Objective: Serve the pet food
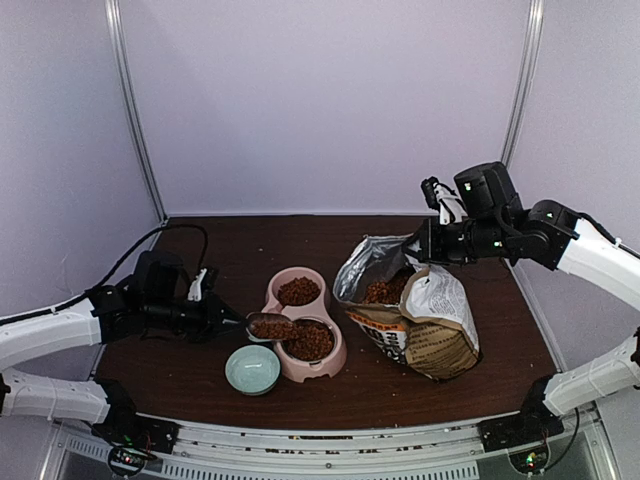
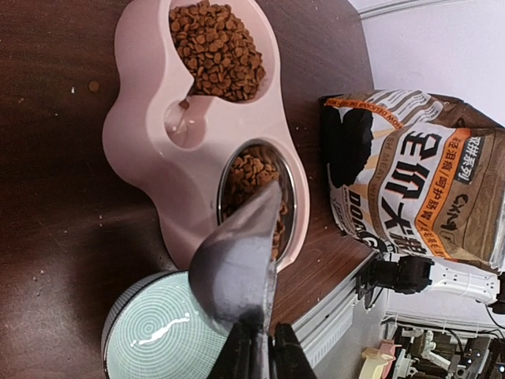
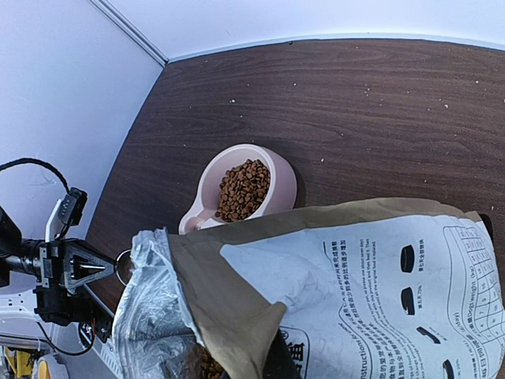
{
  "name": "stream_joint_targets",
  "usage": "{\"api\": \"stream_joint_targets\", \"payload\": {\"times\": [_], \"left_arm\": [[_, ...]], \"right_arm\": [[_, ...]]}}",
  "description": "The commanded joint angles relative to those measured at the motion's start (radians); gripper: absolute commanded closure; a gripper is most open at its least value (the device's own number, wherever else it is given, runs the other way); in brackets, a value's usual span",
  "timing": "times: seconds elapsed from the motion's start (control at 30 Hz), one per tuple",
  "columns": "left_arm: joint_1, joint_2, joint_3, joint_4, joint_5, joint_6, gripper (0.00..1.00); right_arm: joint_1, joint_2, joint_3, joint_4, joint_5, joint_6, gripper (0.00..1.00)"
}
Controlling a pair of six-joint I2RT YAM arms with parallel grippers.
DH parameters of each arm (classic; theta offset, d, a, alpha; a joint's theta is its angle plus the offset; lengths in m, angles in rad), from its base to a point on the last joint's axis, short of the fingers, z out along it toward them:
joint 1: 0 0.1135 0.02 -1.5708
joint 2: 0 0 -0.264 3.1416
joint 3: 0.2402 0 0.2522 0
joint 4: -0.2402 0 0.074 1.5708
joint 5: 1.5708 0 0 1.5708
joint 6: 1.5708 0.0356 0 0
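Scoop [image 2: 237,268] of pet food [image 1: 275,328] poised at the pink double bowl [image 1: 300,374], shown from above and from both wrists. The scoop's handle is pinched in the left claw [image 1: 228,322], whose fingers [image 2: 288,355] are drawn narrow around it. The scoop's mouth is held over the near compartment, and in the top view brown pellets are seen lying in it. Pet food is found in 4 places: in the scoop, in the 2 compartments of the bowl, and inside the bag [image 1: 435,335], which stands on the table [image 1: 200,250] to the right of the bowl. The bag's upper edge is gripped by the right claw [image 1: 418,248], closed tight on the paper, so that the mouth is held open. A small green bowl [image 1: 252,368] is set just beside the near compartment, below the scoop's handle; no pellets are seen in it.

The step in hand is judged to be the tipping of the scoop into the near compartment. It is done well if the scoop's lip is held low over the middle of that compartment and the wrist is rolled slowly, so that pellets slide rather than bounce. Since both compartments appear nearly full, spill over the rim onto the table, or into the green bowl, is the risk to be watched. A firm hold on the bag is advisable, in case 1 more scoop is needed.
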Motion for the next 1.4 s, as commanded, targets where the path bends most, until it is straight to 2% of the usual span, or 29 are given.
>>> {"api": "stream_joint_targets", "payload": {"times": [0.0,0.27,0.73,1.37], "left_arm": [[0.007,0.014,0.058,-0.022,0.008,0.06,1.0],[0.007,0.051,0.115,-0.086,0.012,0.108,1.0],[-0.007,0.113,0.285,-0.298,-0.03,0.256,1.0],[-0.032,0.137,0.406,-0.408,-0.069,0.339,1.0]], "right_arm": [[-0.013,-0.022,0.052,0.083,0.037,-0.015,1.0],[-0.013,-0.024,0.051,0.082,0.037,-0.016,1.0],[-0.017,-0.021,0.051,0.085,0.035,-0.017,1.0],[-0.02,-0.014,0.059,0.082,0.035,-0.019,1.0]]}}
